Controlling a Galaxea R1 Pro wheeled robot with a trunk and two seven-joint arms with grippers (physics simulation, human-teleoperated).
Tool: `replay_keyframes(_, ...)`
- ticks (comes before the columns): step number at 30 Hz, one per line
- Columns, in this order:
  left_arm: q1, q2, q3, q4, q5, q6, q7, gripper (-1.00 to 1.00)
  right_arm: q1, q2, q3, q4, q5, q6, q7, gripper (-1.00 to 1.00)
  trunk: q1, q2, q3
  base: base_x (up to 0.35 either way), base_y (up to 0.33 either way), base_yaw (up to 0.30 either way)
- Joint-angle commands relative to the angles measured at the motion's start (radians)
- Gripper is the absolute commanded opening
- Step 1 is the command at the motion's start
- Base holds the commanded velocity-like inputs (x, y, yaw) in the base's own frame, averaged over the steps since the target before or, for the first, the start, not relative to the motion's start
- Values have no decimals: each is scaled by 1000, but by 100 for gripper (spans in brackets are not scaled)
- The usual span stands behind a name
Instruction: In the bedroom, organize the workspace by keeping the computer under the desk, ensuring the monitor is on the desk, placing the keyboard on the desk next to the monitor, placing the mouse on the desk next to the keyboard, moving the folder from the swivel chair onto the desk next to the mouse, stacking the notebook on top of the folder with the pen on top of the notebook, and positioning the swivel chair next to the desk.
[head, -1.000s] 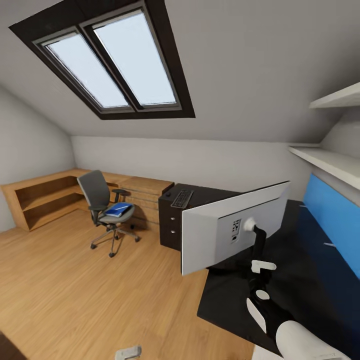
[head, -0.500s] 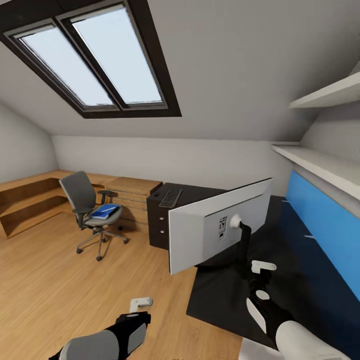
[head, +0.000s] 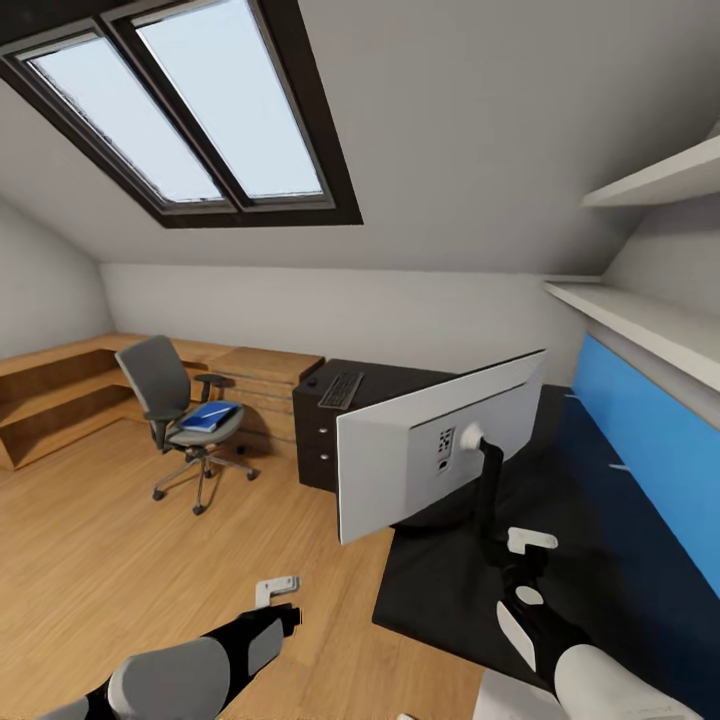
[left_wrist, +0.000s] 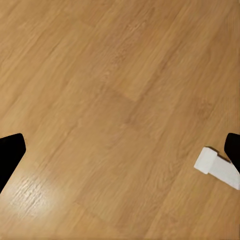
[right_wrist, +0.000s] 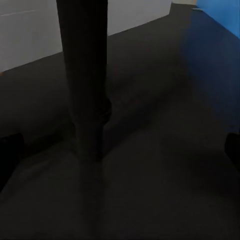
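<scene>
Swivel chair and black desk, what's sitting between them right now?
In the head view, the light wooden drawer chest stands between the swivel chair and the desk, with bare plank floor in front of it.

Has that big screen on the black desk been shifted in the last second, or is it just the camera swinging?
Cannot tell for sure. The monitor keeps its place against the desk edge and keyboard; the whole view swung, so likely only the camera moved.
</scene>
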Motion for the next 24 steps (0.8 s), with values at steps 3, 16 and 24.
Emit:
replay_keyframes(3, -2, 6, 1, -2, 4, -21, 4, 100, -1, -1, 8, 0, -10, -4, -4, 100, 0, -1, -6, 0, 0, 0)
replay_keyframes(16, -2, 6, 38, -3, 4, -91, 9, 100, -1, -8, 8, 0, -10, -4, -4, 100, 0, -1, -27, 0, 0, 0)
replay_keyframes(24, -2, 5, 40, -3, 4, -93, 9, 100, -1, -15, 8, -1, -10, -4, -4, 100, 0, -1, -40, 0, 0, 0)
